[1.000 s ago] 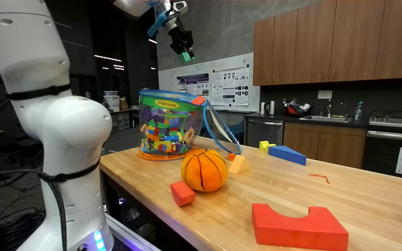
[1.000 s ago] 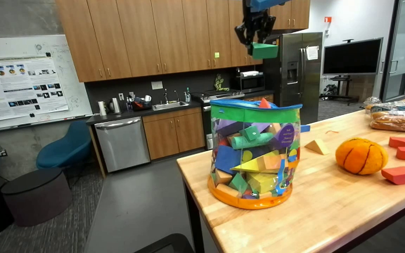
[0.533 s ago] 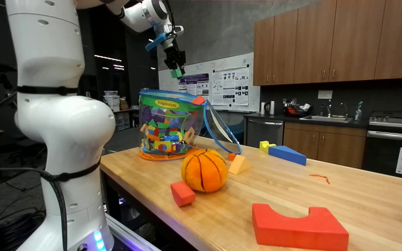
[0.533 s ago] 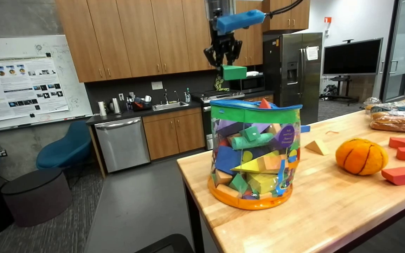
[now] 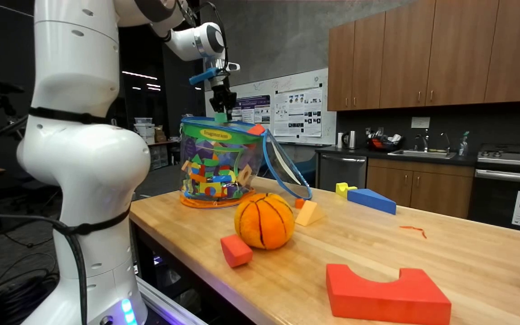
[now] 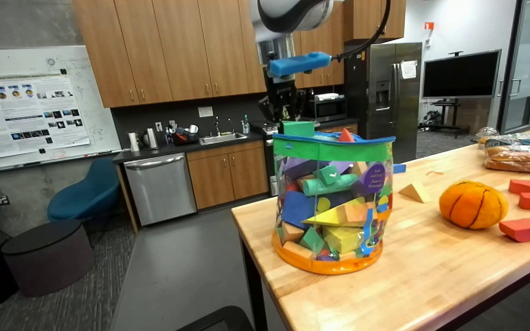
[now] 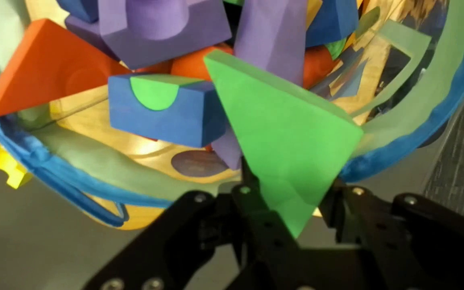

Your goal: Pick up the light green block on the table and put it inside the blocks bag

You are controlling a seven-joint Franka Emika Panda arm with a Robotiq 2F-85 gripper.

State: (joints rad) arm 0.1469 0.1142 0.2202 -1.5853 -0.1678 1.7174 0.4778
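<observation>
Arm (image 5: 89,153) bent, gripper (image 7: 289,183) downward over bag (image 6: 357,151), clasping block (image 6: 298,128)

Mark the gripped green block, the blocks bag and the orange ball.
Gripped green block (image 7: 286,137), wrist view: middle of its broad face.
Blocks bag (image 6: 338,151), in an exterior view: its green top band.
Orange ball (image 5: 270,221), in an exterior view: middle of its front.

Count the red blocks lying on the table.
2: red arch in an exterior view's foreground; red half-round block beside the orange ball. Small orange piece not counted; more may be hidden.
</observation>
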